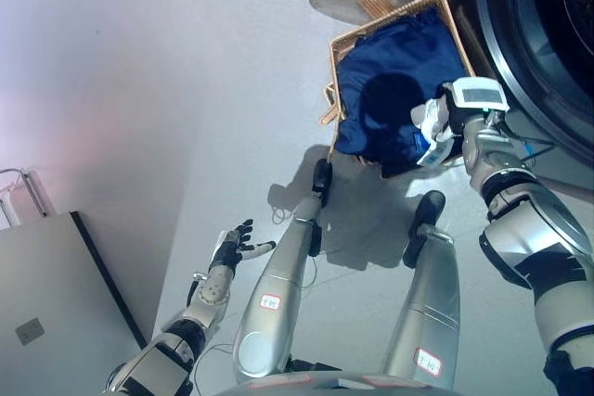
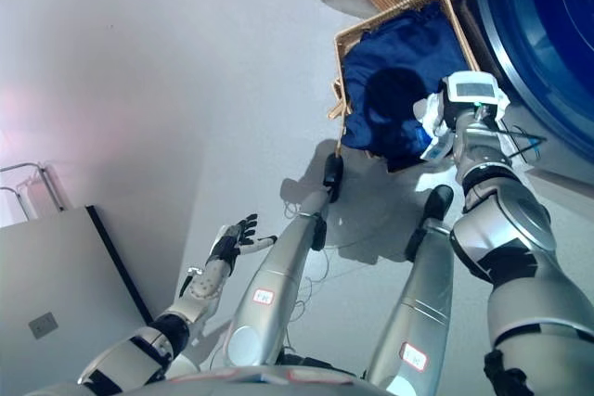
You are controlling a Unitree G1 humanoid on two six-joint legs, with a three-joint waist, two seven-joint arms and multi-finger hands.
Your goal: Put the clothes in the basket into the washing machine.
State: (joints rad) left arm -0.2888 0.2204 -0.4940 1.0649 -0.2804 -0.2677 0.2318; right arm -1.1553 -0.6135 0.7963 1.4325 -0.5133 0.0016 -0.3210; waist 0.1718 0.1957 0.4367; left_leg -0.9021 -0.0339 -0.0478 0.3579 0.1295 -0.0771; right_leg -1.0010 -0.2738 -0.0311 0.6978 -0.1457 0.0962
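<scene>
Both views look steeply down from the robot's head at the floor [image 1: 186, 90], set a little apart side by side. They share nearly everything: the wicker basket [image 1: 345, 44] far and right of centre, the washing machine [image 1: 548, 34] at the far right edge, a grey cabinet [image 1: 56, 312] near left. The right eye view shows the basket and cabinet shifted slightly right.

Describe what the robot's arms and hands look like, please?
Both arms have smooth silver-grey shells with black bands at the joints. The left hand is dark, its slender fingers open, with a pale thumb that has a dark tip. The right hand, down at the wicker basket of blue clothes, is dark with white covers.
</scene>
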